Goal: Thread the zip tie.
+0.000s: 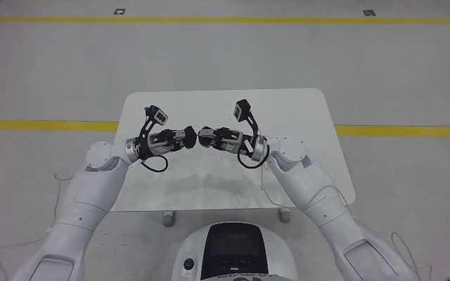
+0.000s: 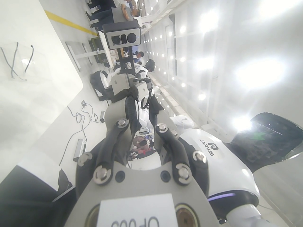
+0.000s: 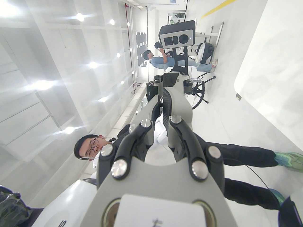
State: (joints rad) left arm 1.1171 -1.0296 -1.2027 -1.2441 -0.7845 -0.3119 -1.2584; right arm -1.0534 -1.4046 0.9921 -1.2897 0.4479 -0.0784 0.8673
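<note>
My left gripper [image 1: 188, 136] and right gripper [image 1: 206, 135] meet tip to tip in the air over the middle of the white table [image 1: 225, 105]. In the left wrist view my left gripper [image 2: 132, 100] has its fingers slightly open, right against the other arm's gripper [image 2: 129, 87]. In the right wrist view my right gripper [image 3: 165, 96] stands shut, its ribbed pad [image 3: 167, 106] showing. What lies between the tips is hidden. Several loose black zip ties [image 2: 16, 64] lie on the table, away from both grippers.
The table's rounded corner [image 2: 79, 86] and its edge [image 3: 239, 90] lie well off to the side of the grippers. Cables and power bricks [image 2: 80, 142] lie on the floor beside the table. A yellow floor line [image 1: 394, 131] runs past it.
</note>
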